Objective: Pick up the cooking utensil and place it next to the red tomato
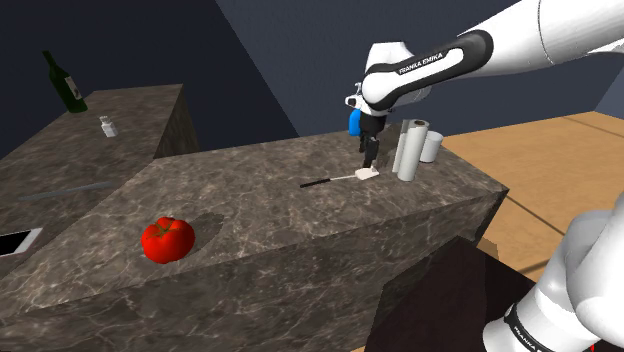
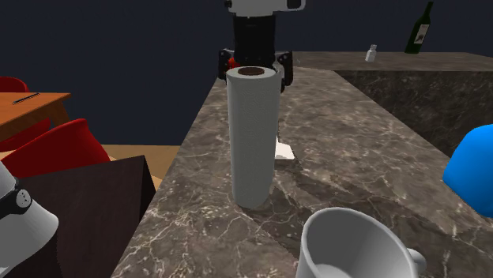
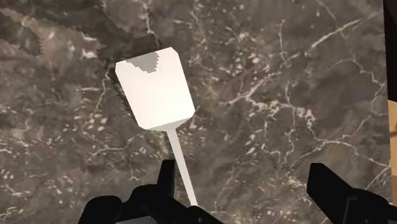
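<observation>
paper roll [image 2: 253,134] hides most of spatula [image 2: 284,151].

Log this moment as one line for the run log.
stage: pre-grasp | fingers: open, above spatula | spatula: flat on counter, not held | tomato: far along counter

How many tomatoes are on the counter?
1. The red tomato sits on the marble counter near the shoulder view's left, well apart from the white spatula. Something small could hide behind the paper towel roll.
</observation>
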Tool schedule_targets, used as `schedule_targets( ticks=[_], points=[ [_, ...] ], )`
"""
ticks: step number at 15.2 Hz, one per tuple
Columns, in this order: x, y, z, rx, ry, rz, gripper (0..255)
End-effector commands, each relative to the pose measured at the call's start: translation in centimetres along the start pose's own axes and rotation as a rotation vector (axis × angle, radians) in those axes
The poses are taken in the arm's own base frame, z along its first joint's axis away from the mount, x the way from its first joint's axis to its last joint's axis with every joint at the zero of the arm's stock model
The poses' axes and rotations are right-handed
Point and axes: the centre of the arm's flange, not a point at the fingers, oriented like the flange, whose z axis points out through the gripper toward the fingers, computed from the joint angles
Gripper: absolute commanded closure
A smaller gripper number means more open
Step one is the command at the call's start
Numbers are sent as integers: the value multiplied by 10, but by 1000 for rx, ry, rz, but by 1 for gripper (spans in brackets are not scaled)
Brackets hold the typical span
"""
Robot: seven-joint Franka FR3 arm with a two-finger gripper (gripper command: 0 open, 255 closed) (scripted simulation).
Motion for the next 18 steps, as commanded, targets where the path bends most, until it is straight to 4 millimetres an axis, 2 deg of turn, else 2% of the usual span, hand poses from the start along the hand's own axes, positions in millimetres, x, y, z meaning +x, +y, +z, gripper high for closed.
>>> schedule_targets(
  ticks=[1, 6, 14, 18],
  points=[
    [16, 13, 16, 7, 3, -88, 0],
    [66, 37, 52, 25, 10, -294, 0],
    [68, 37, 93, 26, 10, -301, 0],
    [68, 37, 93, 26, 10, -301, 0]
  ],
)
